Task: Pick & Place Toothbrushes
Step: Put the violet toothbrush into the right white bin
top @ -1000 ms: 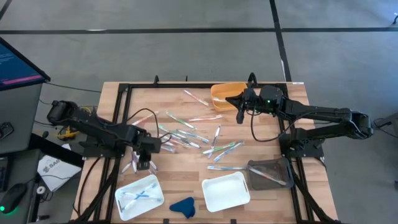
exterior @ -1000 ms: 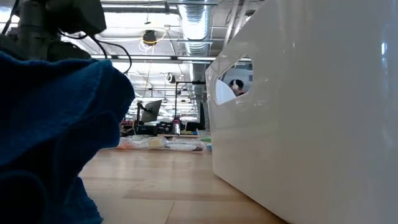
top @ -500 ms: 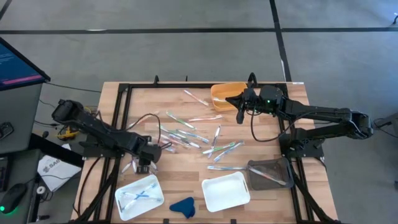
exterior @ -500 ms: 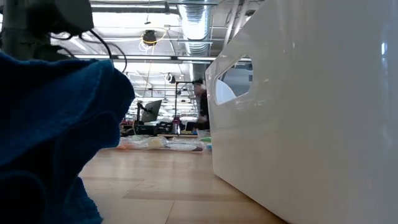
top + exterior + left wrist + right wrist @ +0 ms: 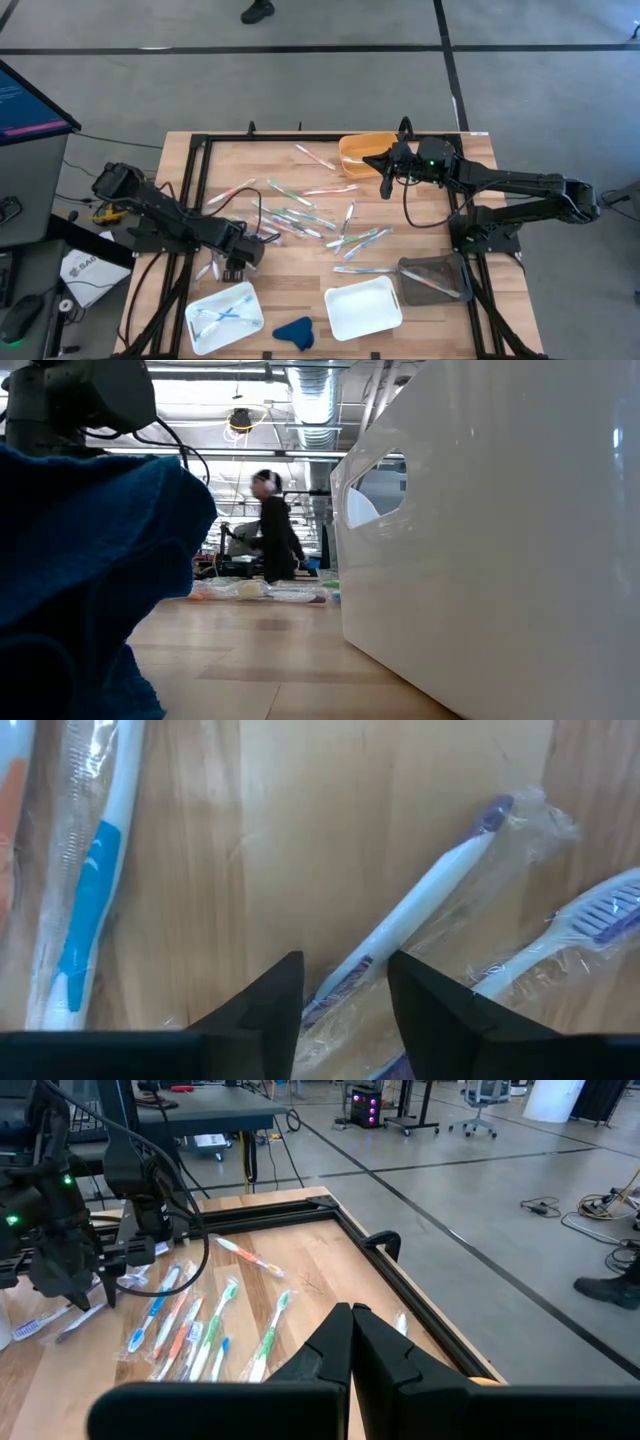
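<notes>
Item: purple-accented toothbrush (image 5: pixel 420 910), clear-wrapped, lying flat on the wooden table (image 5: pixel 330 810); its handle runs into the gap between my left gripper (image 5: pixel 345 982) jaws. The jaws stand parted either side of it, not clamped; I grip nothing yet.

Adjacent: second purple-bristled toothbrush (image 5: pixel 590 915), just outside one jaw, wrappers touching or overlapping. Blue-accented toothbrush (image 5: pixel 85 910), well outside the other jaw.

Risk, as I judge it: closing here may catch only crinkled film, so the brush slips out on lifting; or the neighbour's wrapper gets pinched too and drags along. The grip sits well in from the handle's tip, though the brush could still pivot and droop.

Remaining stock: loose toothbrushes (image 5: pixel 300 218) mid-table, beyond the jaws.

Right gripper (image 5: pixel 384 188): clenched empty, waiting beside the orange bin (image 5: pixel 362 150).
</notes>
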